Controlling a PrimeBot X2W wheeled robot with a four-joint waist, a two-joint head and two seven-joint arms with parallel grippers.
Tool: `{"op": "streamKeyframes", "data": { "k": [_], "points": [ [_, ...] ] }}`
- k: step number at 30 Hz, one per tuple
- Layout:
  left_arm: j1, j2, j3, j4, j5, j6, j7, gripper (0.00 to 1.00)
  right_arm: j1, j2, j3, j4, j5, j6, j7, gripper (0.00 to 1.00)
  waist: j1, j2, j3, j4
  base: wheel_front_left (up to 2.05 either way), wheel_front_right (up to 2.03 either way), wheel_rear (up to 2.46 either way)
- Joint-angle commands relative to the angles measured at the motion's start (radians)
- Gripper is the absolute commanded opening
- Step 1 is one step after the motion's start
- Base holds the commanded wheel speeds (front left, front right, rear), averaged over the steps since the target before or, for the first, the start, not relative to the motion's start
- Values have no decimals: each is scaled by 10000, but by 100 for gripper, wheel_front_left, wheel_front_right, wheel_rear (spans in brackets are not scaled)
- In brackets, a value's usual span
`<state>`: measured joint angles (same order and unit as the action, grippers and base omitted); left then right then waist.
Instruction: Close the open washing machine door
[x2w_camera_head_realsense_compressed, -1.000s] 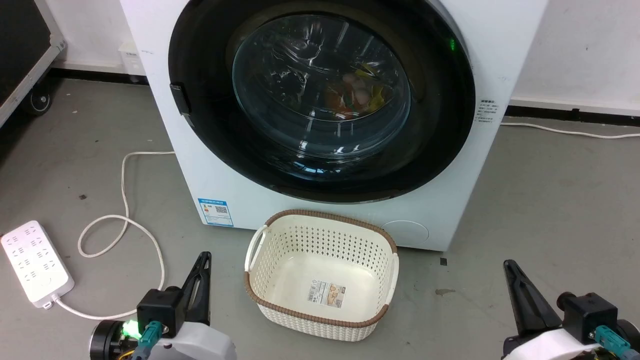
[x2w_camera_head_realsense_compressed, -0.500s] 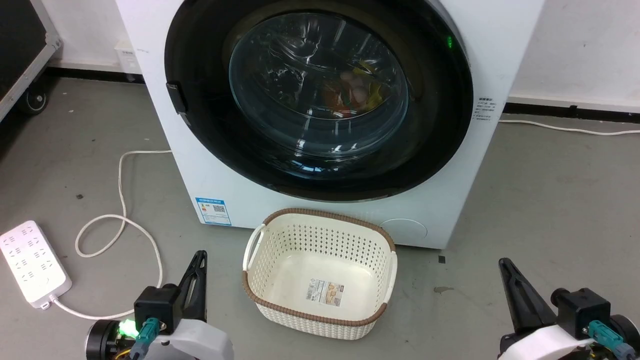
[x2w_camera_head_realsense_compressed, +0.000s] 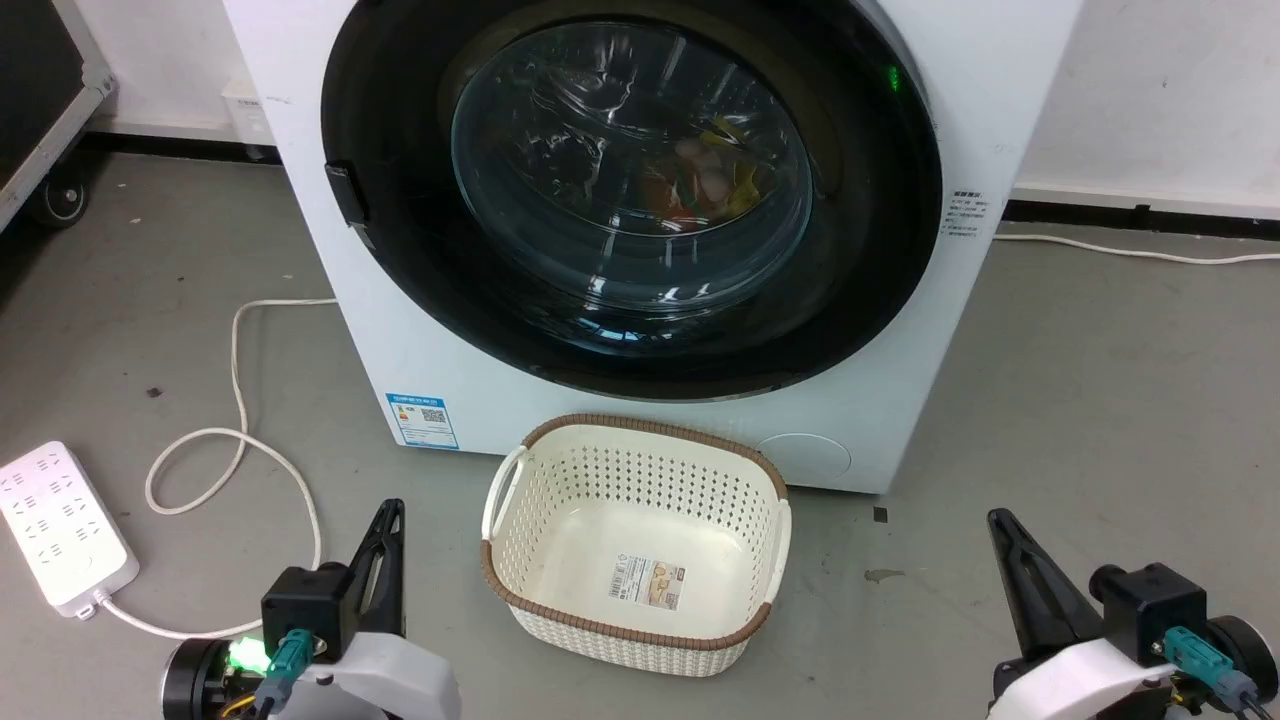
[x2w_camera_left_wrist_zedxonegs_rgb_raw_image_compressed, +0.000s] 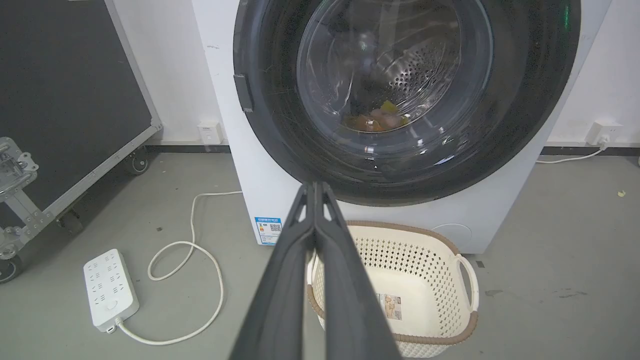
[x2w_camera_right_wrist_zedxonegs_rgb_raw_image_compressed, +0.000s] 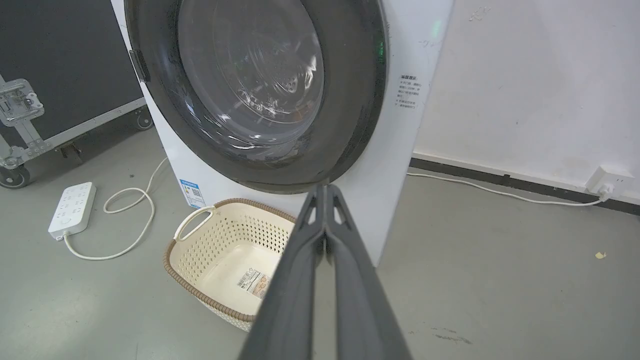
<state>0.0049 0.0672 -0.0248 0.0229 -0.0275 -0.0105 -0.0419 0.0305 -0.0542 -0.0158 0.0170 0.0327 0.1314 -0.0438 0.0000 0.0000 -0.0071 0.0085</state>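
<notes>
Since the washing machine door lies flat against the front of the washing machine, with no gap showing round its black rim in either wrist view, the closing step looks done or all but done. Whether the catch has clicked home I cannot tell. The door covers nearly the whole front of the machine, with its glass bowl at the centre and some coloured laundry showing through.

An empty cream laundry basket stands on the floor just in front of the machine, below the door and apart from it. A white power strip lies well off to the machine's side, on the robot's left.

The left gripper and the right gripper both hang low, short of the machine and well apart from the door. Each has its two fingers pressed together on nothing.

A small dark catch tab sits on the door's rim. By my reckoning the next move calls only for a check and, if the door proves loose, a firm flat push near that tab.
</notes>
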Motion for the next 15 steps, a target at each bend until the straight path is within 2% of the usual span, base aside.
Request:
{"op": "streamKeyframes", "data": {
  "k": [1, 15],
  "points": [
    [-41, -58, 30, -46, 81, 59, 40, 0, -148, 33, 23, -82, -96, -6, 57, 0, 0, 0, 2, -2, 0, 0, 0],
    [-47, -139, 188, -179, 222, 92, 314, 0, -262, 38, 121, -145, -263, -7, 333, 0, 0, 0, 52, -62, 0, 0, 0]
  ]
}}
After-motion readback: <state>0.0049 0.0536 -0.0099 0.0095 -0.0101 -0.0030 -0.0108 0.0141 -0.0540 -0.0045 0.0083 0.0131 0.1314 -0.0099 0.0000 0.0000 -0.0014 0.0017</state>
